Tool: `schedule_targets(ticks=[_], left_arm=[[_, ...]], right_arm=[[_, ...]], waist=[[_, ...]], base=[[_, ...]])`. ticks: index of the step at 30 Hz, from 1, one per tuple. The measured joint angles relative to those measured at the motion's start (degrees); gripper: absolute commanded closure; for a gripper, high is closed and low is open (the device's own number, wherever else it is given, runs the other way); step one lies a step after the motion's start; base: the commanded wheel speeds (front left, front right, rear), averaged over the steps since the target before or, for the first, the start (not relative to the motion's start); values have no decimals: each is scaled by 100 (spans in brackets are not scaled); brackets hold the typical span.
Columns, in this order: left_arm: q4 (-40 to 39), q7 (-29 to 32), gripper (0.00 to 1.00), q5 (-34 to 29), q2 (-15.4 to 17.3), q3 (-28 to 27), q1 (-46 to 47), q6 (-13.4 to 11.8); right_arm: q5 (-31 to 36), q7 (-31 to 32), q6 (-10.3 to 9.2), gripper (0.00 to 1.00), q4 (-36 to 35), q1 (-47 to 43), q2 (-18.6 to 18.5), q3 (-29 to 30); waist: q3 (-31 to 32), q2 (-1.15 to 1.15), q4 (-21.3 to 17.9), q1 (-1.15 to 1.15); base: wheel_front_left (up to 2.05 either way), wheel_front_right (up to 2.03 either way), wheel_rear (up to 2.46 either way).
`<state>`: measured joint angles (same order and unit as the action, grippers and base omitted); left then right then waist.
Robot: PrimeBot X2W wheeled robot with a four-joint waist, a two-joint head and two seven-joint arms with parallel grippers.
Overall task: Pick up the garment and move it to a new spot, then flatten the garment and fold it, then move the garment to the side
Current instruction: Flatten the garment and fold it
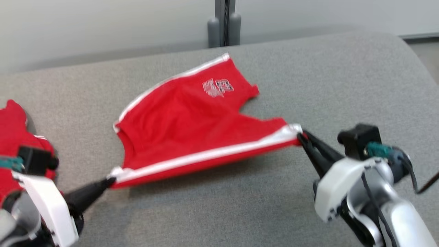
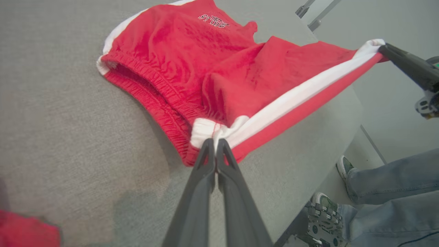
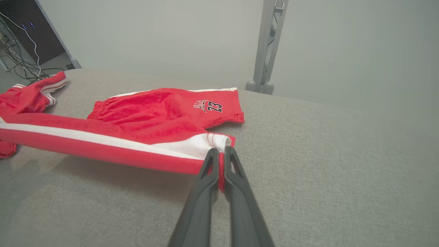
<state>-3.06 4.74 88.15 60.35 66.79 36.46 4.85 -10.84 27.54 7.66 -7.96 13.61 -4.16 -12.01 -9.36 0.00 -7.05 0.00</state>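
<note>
Your left fingers [image 2: 200,181] clamped on waistband corner, right fingers [image 3: 236,185] on hem corner of soft red fabric shorts with white side stripe [image 1: 192,127]; light, limp, stripe taut between fingers.

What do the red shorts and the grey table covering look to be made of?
The red shorts with white side stripes: soft knit cloth, perhaps fleece, matte; it creases, sags between the held corners, and the waistband is gathered elastic. The grey table covering: likely woven or felt-like fabric, matte, with fine speckled texture.
</note>
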Motion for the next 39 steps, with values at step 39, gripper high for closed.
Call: schedule_targets(ticks=[39], left_arm=[[291, 2184, 100, 1513, 89, -549, 915, 241]], right_arm=[[-221, 1179, -1, 100, 83, 951, 149, 197]], waist=[[-815, 0, 217, 0]], base=[[0, 0, 0]])
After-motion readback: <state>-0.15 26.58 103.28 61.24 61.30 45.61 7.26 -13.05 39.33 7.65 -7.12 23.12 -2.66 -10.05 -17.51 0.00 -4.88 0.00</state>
